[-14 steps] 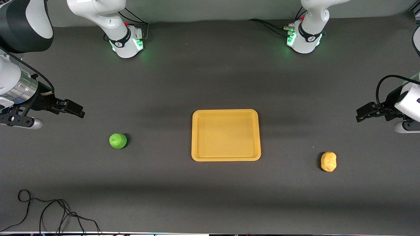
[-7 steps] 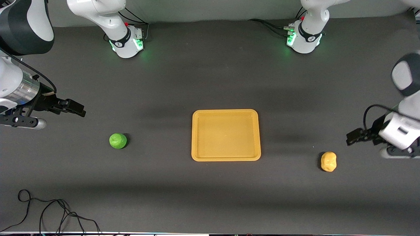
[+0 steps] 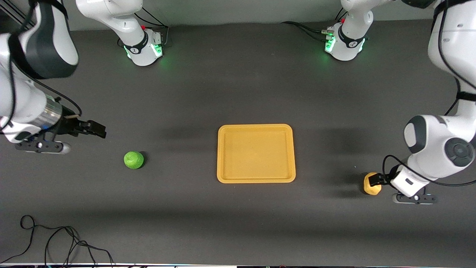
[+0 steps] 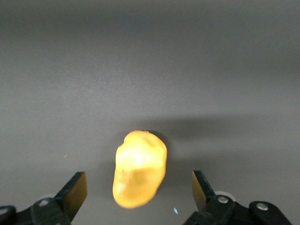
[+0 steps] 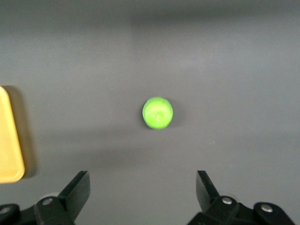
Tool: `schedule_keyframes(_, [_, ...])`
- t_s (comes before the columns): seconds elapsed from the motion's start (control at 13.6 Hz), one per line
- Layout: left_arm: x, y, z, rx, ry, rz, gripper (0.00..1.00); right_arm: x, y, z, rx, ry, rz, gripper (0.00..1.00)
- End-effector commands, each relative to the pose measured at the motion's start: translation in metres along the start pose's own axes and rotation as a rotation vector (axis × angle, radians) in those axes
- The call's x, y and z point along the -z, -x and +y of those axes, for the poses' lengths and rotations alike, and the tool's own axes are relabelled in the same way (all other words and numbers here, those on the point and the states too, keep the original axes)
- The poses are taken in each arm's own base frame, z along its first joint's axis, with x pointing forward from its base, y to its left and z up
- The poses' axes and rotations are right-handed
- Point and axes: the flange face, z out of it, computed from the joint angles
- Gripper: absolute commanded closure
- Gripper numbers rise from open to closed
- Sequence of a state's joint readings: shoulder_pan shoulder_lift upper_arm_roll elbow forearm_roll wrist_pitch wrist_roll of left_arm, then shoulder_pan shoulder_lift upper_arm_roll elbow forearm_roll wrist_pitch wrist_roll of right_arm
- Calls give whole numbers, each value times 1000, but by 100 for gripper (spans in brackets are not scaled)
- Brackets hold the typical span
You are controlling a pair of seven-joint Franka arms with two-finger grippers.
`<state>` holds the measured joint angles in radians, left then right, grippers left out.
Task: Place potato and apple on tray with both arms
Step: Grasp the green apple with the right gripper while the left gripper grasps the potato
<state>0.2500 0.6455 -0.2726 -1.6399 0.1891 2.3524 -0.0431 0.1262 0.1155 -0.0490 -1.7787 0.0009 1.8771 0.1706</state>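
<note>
1. Potato [image 3: 371, 184] lies on the table [image 3: 238, 85] toward the left arm's end, well apart from the tray [image 3: 256, 153]. In the left wrist view the potato [image 4: 139, 168] sits between the two spread fingers [image 4: 75, 191], touching neither.
2. Left gripper [image 3: 376, 179] is directly over the potato, fingers wide open, holding nothing. In the left wrist view the gripper [image 4: 139, 192] frames the potato, gaps on both sides.
3. Apple [image 3: 134, 160] lies on the table toward the right arm's end, well apart from the tray, about as near the front camera as the tray's middle.
4. Right gripper [image 3: 95, 128] is over bare table near the apple, not above it, and closer to the right arm's end. Fingers open, empty. In the right wrist view the apple [image 5: 158, 113] is well ahead of the spread fingertips [image 5: 80, 186], and a tray corner [image 5: 10, 136] shows at the edge.
5. Tray sits mid-table between the two fruits, with nothing on it.
6. Black cable [image 3: 55, 242] lies loose on the table at the edge nearest the front camera, at the right arm's end.
</note>
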Motion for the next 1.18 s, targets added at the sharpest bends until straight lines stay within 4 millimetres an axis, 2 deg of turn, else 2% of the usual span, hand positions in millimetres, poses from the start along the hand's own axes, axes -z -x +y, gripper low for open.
schedule_keyframes(0.0, [-30,1,0,-47,-21,-17,0,-61,13,0,36,7,51,0])
schedule_keyframes(0.15, [-37,4,1,-56,-28,-32,1,-116,27,-10,59,-6,119,0])
schedule_keyframes(0.22, [-39,5,2,-58,-28,-36,10,-149,32,-10,69,-3,145,0])
schedule_keyframes(0.37, [-42,6,2,-58,-27,-41,36,-211,32,-7,69,12,134,0])
schedule_keyframes(0.52, [-41,6,3,-53,-27,-41,53,-239,31,-5,65,18,117,0])
schedule_keyframes(0.66, [-30,4,7,-45,-31,-46,56,-263,30,-5,31,17,118,0])
schedule_keyframes(0.74, [-10,4,18,-35,-37,-69,57,-276,29,-5,23,17,118,0])
schedule_keyframes(0.81, [11,5,31,-13,-52,-102,57,-289,29,-4,24,18,122,0])
schedule_keyframes(0.88, [34,4,59,-1,-55,-114,57,-296,27,-2,25,19,131,0])
schedule_keyframes(0.96, [49,6,91,30,-43,-123,57,-301,27,0,23,22,127,0])
schedule_keyframes(1.03, [59,10,130,60,-27,-127,57,-302,27,0,23,22,125,0])
schedule_keyframes(1.11, [62,16,170,90,-17,-132,57,-302,27,0,23,22,125,0])
